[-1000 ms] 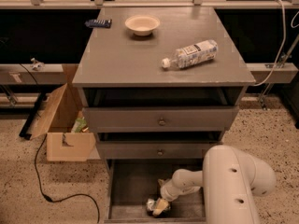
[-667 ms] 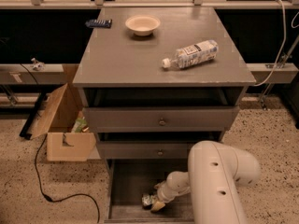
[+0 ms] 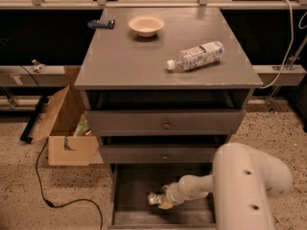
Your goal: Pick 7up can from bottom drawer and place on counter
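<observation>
Your counter (image 3: pixel 124 56) was the drop target, with bare grey space front-left. The arm (image 3: pixel 240 186) reached in from the right, over the side wall of the bottom drawer (image 3: pixel 132 186), which stood pulled out, so access was open from above. The upper drawer fronts stood over its rear. A bottle (image 3: pixel 196 56) lay on its side right of centre and a bowl (image 3: pixel 146 25) sat near the back edge. The gripper (image 3: pixel 165 201) sat low in the drawer against the 7up can (image 3: pixel 154 198), which was on the drawer floor. I couldn't tell whether the grip was open or shut. My read: lift up and forward, clear of those fronts.

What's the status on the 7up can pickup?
Tool down in bottom drawer, at the 7up can. Can not yet on counter. Plastic bottle, bowl on counter; room left.
</observation>
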You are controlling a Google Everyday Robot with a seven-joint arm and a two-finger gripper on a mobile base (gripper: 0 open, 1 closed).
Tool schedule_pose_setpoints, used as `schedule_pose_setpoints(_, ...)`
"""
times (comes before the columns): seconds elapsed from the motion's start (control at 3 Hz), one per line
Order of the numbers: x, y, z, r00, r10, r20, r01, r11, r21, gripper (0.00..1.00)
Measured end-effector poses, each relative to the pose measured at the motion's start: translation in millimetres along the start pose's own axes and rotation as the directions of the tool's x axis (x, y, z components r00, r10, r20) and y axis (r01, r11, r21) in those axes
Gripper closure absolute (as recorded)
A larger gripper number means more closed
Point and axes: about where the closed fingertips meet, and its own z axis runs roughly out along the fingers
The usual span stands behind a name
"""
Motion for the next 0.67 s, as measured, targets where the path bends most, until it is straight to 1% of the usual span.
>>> schedule_pose_setpoints(0.33,-20,-10,-40,0.992,-0.028,0.127,0.025,0.9995,0.021,1.00)
schedule_pose_setpoints(0.67,-2,3,-57,0.989,0.003,0.150,-0.005,1.0000,0.007,1.00)
